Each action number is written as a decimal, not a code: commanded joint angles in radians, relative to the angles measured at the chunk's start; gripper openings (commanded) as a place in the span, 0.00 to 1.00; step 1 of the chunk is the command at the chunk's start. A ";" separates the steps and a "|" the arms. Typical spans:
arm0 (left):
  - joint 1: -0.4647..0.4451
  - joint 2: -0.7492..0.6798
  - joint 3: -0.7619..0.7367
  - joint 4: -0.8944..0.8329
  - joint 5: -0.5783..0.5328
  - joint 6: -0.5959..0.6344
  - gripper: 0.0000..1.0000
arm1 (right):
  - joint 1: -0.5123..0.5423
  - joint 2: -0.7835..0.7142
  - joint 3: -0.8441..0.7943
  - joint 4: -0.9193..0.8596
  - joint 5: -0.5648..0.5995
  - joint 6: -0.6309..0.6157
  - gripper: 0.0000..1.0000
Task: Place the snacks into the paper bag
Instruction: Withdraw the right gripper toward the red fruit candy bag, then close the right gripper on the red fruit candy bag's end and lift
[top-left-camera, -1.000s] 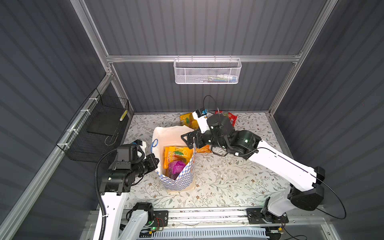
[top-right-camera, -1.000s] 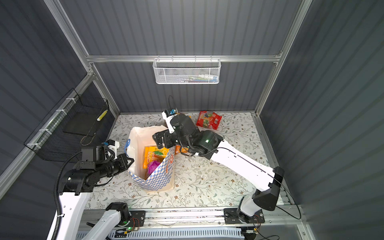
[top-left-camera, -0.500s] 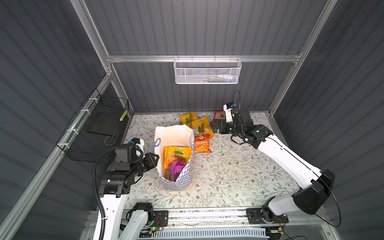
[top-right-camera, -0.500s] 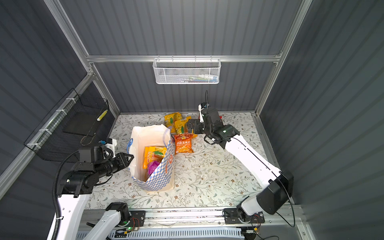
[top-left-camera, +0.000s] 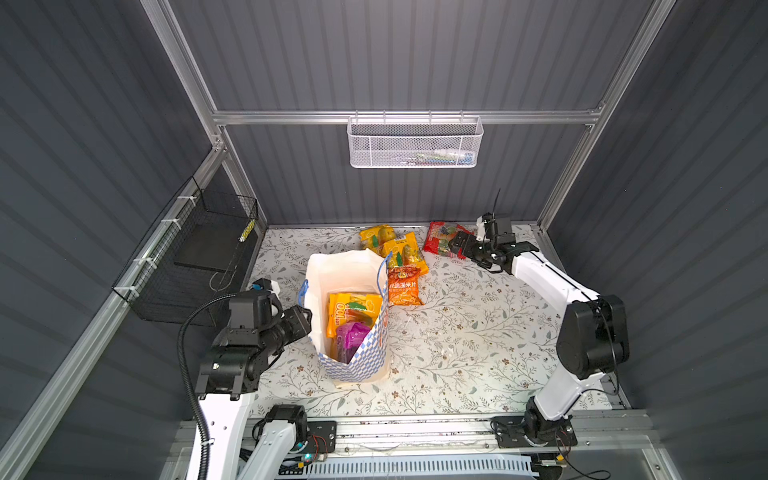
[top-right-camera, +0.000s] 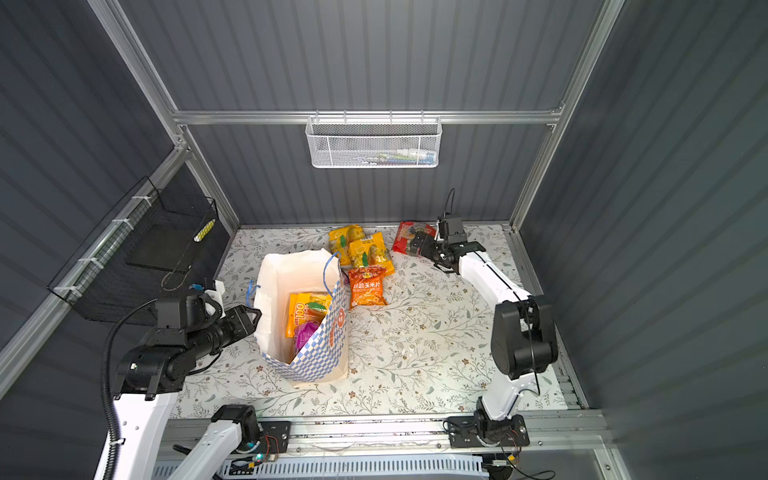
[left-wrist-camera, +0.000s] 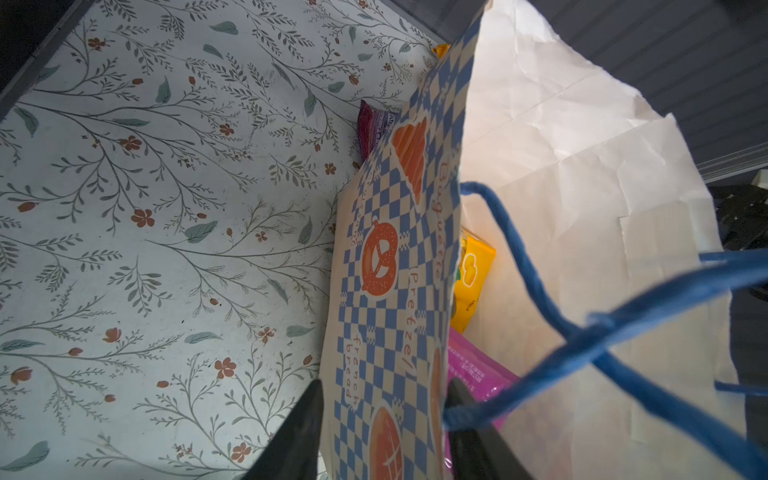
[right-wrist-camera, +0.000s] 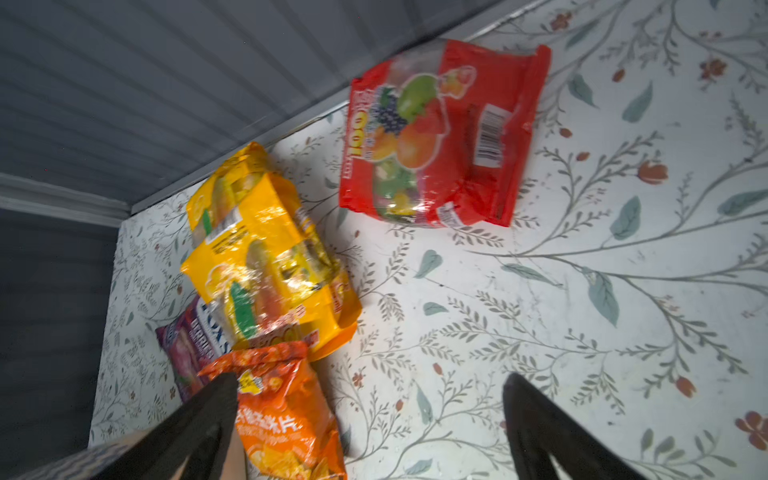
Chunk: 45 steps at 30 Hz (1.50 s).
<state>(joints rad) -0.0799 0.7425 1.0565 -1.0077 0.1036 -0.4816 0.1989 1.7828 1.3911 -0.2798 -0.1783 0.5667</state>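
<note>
Right end effector (top-left-camera: 455, 245) is moved from bag (top-left-camera: 361, 357) to red packet (top-left-camera: 436, 237), jaws wide; left end effector (top-left-camera: 306, 318) is parted astride bag wall.

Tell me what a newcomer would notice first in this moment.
The checked paper bag stands open in the middle, a yellow packet and a purple packet already inside. Behind it, a heap of yellow and orange packets lies near the back wall, and the open right gripper hovers by a red packet.

Red packet (right-wrist-camera: 440, 133) apart, yellow packets (right-wrist-camera: 257, 257) over purple packet (right-wrist-camera: 189, 345) (mostly hidden), orange packet (right-wrist-camera: 286, 419) by spread end effector (right-wrist-camera: 370, 386)
</note>
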 joint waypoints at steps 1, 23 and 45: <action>-0.003 0.015 -0.023 -0.012 -0.014 -0.008 0.45 | -0.041 0.046 0.016 0.063 -0.060 0.055 0.99; -0.003 0.076 -0.013 0.037 0.021 0.020 0.00 | -0.102 0.391 0.337 -0.060 -0.184 0.042 0.99; -0.003 0.067 -0.011 0.073 0.097 0.015 0.00 | -0.112 0.670 0.682 -0.248 -0.133 0.087 0.89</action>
<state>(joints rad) -0.0799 0.8181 1.0443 -0.9619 0.1844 -0.4778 0.0914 2.4321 2.0418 -0.4957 -0.2958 0.6346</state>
